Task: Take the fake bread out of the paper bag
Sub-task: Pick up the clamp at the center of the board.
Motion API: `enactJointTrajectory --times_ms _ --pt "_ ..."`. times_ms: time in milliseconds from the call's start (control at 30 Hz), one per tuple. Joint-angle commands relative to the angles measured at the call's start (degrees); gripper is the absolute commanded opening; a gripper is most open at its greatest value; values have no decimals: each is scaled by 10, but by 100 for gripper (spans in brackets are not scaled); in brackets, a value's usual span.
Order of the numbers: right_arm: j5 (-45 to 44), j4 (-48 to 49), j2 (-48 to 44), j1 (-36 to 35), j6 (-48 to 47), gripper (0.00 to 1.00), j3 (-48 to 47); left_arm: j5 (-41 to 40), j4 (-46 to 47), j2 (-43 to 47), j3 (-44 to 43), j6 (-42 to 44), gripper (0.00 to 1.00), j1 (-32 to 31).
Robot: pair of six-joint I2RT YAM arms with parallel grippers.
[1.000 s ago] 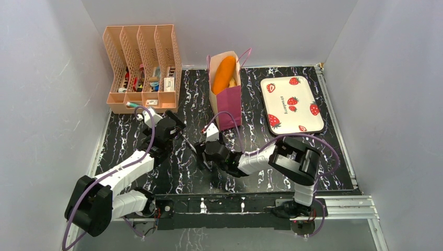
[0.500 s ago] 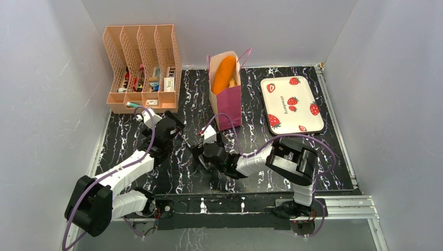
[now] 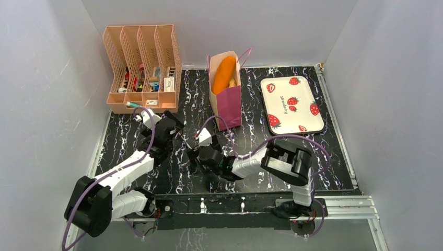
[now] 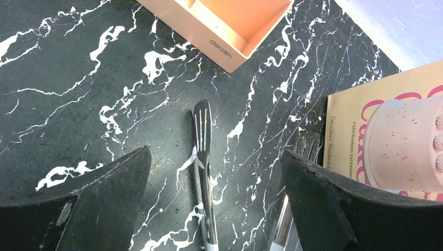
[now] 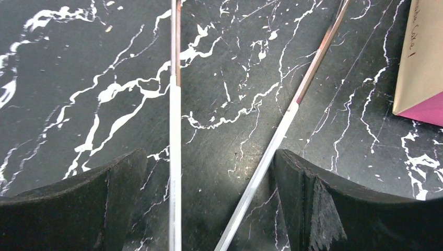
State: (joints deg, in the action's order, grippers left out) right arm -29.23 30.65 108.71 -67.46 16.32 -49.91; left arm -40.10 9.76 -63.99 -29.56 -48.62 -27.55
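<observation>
Black marble-pattern counter, white veins, grey walls around.

- Right hand: low over the counter, fingers spread wide, holding nothing.
- Left hand: the same, wide and empty.
- Two slim metal forks with white handle ends lie flat beneath both hands; not part of the task.
- Tall tan-and-maroon paper bag stands upright mid-counter, well beyond both hands. Its mouth is open, and the orange fake bread loaf pokes out of the top, so a grasp from above looks feasible.
- Print on the bag: "Delicious Handmade", "A GASTRONOMIC EXPERIE…".
- White strawberry-print tray, lettered "strawberry", sits just right of the bag; probably the drop spot.
- Peach plastic file rack, far left. Its brand mark is upright and reads "deli".
</observation>
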Motion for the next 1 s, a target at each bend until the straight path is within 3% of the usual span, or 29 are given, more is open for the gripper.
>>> enactJointTrajectory --times_ms 0,333,567,867,967 --pt "-27 27 36 -2 -18 91 -43 -19 -11 9 -9 -15 95 2" --pt "-59 24 91 -3 -17 82 -81 -27 -35 2 -16 -31 98 2" --pt "-65 -6 121 -2 0 61 -106 -38 -73 -1 -27 -68 98 2" --pt "-48 16 66 -3 4 50 -64 -36 -97 2 -39 -91 98 6" --pt "-31 24 30 -6 0 49 -44 -27 -105 10 -41 -95 93 15"
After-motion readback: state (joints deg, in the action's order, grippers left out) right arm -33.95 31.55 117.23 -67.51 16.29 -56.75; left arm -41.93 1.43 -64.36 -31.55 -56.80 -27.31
